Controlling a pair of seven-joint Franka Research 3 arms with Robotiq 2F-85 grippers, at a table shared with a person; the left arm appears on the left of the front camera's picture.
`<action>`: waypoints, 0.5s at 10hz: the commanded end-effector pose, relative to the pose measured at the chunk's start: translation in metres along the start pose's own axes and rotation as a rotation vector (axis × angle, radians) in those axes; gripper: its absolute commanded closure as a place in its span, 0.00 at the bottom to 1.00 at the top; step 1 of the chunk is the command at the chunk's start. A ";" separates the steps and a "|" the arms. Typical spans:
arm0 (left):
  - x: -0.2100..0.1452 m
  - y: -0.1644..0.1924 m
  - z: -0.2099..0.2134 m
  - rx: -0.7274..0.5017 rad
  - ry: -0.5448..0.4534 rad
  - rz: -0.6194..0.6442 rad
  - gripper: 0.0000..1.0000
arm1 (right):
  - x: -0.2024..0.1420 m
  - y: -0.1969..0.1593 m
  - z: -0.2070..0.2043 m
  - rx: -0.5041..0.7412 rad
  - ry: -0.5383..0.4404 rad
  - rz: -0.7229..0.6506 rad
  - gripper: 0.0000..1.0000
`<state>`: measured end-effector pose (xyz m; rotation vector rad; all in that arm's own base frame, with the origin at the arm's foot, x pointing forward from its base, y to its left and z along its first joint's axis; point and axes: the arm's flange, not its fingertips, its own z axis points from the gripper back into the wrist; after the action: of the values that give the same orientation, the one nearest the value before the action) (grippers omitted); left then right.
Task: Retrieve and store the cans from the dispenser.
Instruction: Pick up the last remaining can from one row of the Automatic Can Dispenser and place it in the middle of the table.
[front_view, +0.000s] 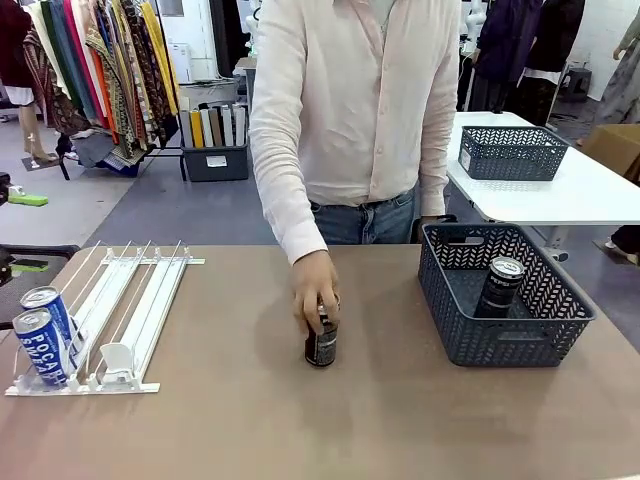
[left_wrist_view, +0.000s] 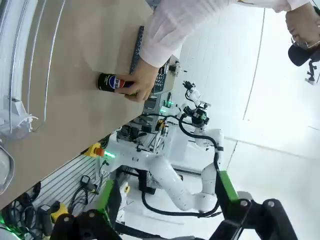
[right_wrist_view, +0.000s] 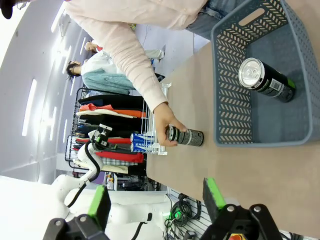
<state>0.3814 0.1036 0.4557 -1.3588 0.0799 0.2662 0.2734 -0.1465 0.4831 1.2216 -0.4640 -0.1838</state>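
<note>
step in hand: a person's hand (front_view: 315, 288) grips a dark can (front_view: 321, 346) mid-table, between dispenser (front_view: 150, 295) and basket (front_view: 500, 352), which holds another dark can (front_view: 500, 285). two blue cans (front_view: 42, 345) stand at the dispenser's front. left gripper (left_wrist_view: 166, 189) and right gripper (right_wrist_view: 156, 194): jaws wide, empty. next, judged: basket the gripped can.

This looks like a robotics lab arranged as a small clothes shop. Behind the brown counter (front_view: 300, 430) stand racks of hanging clothes (front_view: 100, 70) on a grey floor, and a white table (front_view: 590, 195) carries a dark mesh basket (front_view: 512, 152). On the counter lies a white dispenser (front_view: 140, 300) of the kind used on shop shelves, with blue cans (front_view: 40, 345) in it. The left wrist view shows a white robot arm (left_wrist_view: 175, 185), a red stop button (left_wrist_view: 96, 149) in a yellow box, and a slotted panel (left_wrist_view: 60, 187) where cables hang.
</note>
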 end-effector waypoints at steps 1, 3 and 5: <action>0.008 -0.025 -0.015 0.039 0.025 -0.030 0.00 | 0.003 0.001 -0.002 0.030 -0.015 0.028 0.00; 0.008 -0.025 -0.015 0.039 0.025 -0.030 0.00 | 0.003 0.001 -0.002 0.030 -0.015 0.028 0.00; 0.008 -0.025 -0.015 0.039 0.025 -0.030 0.00 | 0.003 0.001 -0.002 0.030 -0.015 0.028 0.00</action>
<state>0.3962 0.0818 0.4741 -1.3160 0.0864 0.2009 0.2734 -0.1465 0.4831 1.2215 -0.4641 -0.1836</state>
